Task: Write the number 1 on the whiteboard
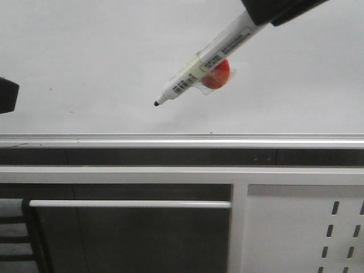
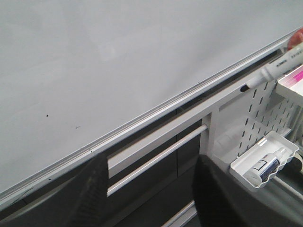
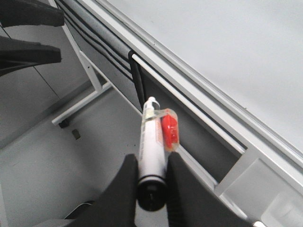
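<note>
The whiteboard [image 1: 85, 45] fills the upper half of the front view as a plain white face with only tiny dark specks; the number 1 is out of view. My right gripper [image 1: 267, 14] comes in from the top right, shut on a white marker [image 1: 205, 65] with an orange-red piece [image 1: 217, 74] taped to its barrel. The black tip [image 1: 156, 103] points down-left, over the board's lower part. In the right wrist view the fingers [image 3: 128, 184] clamp the marker [image 3: 152, 142] near its rear end. My left gripper [image 2: 149, 165] stands open and empty in front of the board's lower left part.
A silver edge strip [image 1: 170, 139] closes the board's bottom. Below it run a white frame rail [image 1: 114, 173] and a thin bar [image 1: 131, 203]. A white perforated panel [image 1: 307, 227] sits at lower right, with a small white tray [image 2: 262, 161] hooked onto it.
</note>
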Available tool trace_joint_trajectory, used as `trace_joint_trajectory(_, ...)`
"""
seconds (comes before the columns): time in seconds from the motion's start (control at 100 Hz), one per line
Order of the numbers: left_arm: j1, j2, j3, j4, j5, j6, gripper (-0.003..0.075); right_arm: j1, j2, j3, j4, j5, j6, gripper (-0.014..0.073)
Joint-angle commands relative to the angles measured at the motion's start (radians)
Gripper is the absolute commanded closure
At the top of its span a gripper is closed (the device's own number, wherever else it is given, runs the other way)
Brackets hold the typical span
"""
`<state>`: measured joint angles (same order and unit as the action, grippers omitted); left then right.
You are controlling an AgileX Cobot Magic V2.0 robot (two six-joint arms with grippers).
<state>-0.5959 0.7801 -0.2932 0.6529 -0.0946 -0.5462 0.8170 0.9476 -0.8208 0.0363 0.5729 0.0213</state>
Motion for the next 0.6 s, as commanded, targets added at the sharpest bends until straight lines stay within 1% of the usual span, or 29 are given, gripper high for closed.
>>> trace_joint_trajectory(0.0, -0.005, -0.007, -0.027, -0.019, -0.053, -0.011, 0.0353, 0.003, -0.045, 0.026, -0.036, -0.120, 0.001, 0.0654)
trace_joint_trajectory(0.03, -0.005, -0.007, -0.027, -0.019, -0.049, -0.011, 0.0353, 0.003, -0.053, 0.042, -0.036, -0.131, 0.001, 0.0654)
trace_joint_trajectory(0.22, -0.005, -0.005, -0.027, -0.019, 0.019, -0.011, 0.0353, 0.003, -0.084, 0.109, -0.147, -0.185, 0.001, 0.0654)
trace_joint_trajectory(0.3, -0.005, -0.005, -0.027, -0.019, 0.023, -0.011, 0.0353, 0.003, -0.084, 0.122, -0.199, -0.199, 0.001, 0.0654)
trace_joint_trajectory(0.41, -0.005, -0.005, -0.027, -0.019, 0.021, -0.011, 0.0354, 0.003, -0.084, 0.130, -0.224, -0.227, 0.001, 0.0654)
trace_joint_trajectory(0.59, -0.005, -0.005, -0.027, -0.019, 0.019, -0.011, 0.0392, 0.003, -0.084, 0.133, -0.271, -0.302, 0.001, 0.0654)
